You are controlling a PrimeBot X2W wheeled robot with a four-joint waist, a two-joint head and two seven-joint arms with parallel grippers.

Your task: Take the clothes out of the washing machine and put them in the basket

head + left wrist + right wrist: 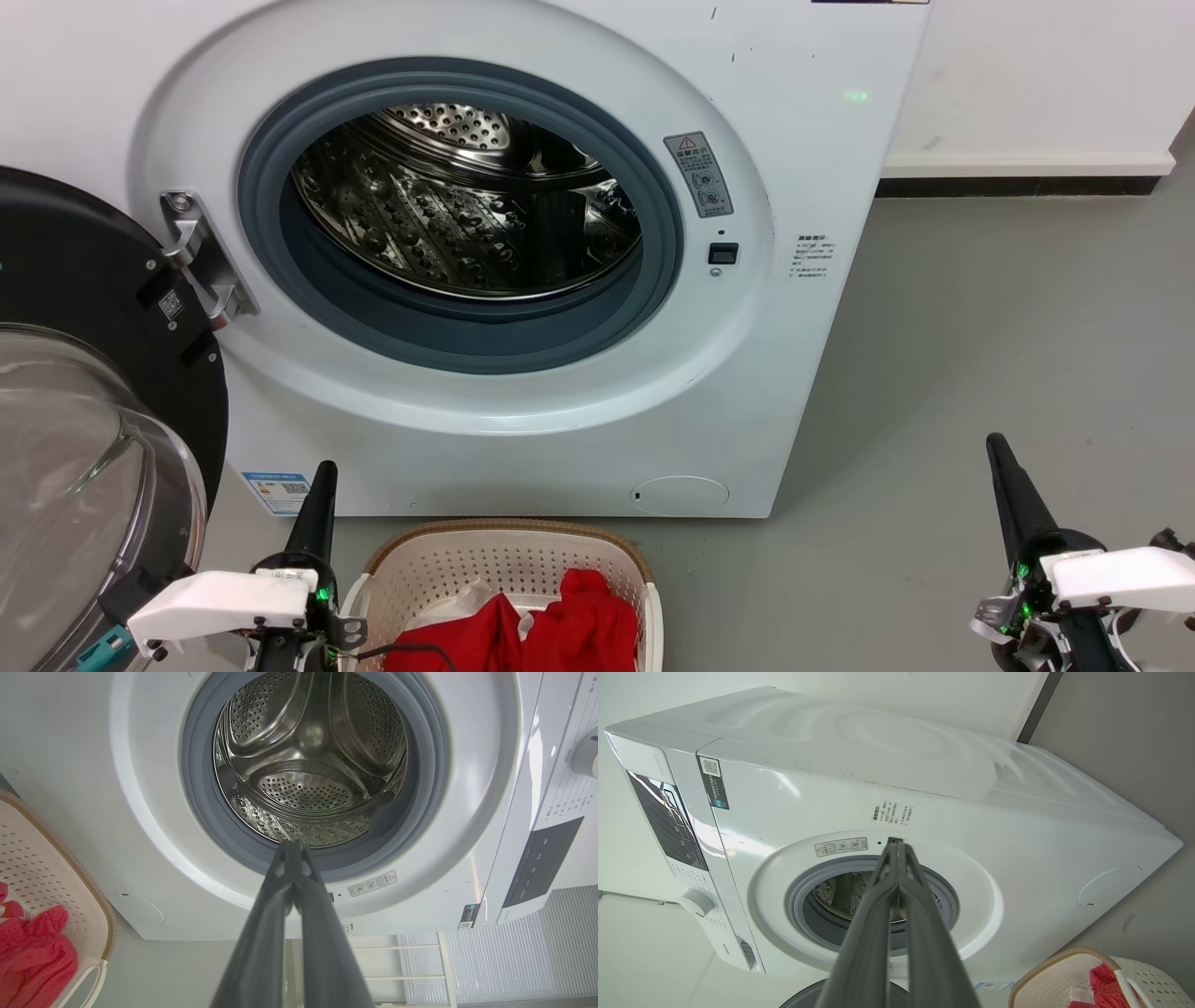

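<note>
The white washing machine (523, 439) stands with its porthole uncovered; its steel drum (467, 215) shows no fabric inside, as the left wrist view's drum (308, 765) also does. Red clothes (551, 625) with a white part lie in the cream basket (504, 537) on the floor in front of the machine. My left gripper (325, 469) is shut, left of the basket, holding nothing. My right gripper (995, 443) is shut over the bare floor to the right. Both point toward the machine (924, 788).
The black-framed glass door (84, 439) hangs open at the far left, close to my left arm. Grey floor (1008, 327) stretches right of the machine to a white wall with a dark skirting strip (1018, 185).
</note>
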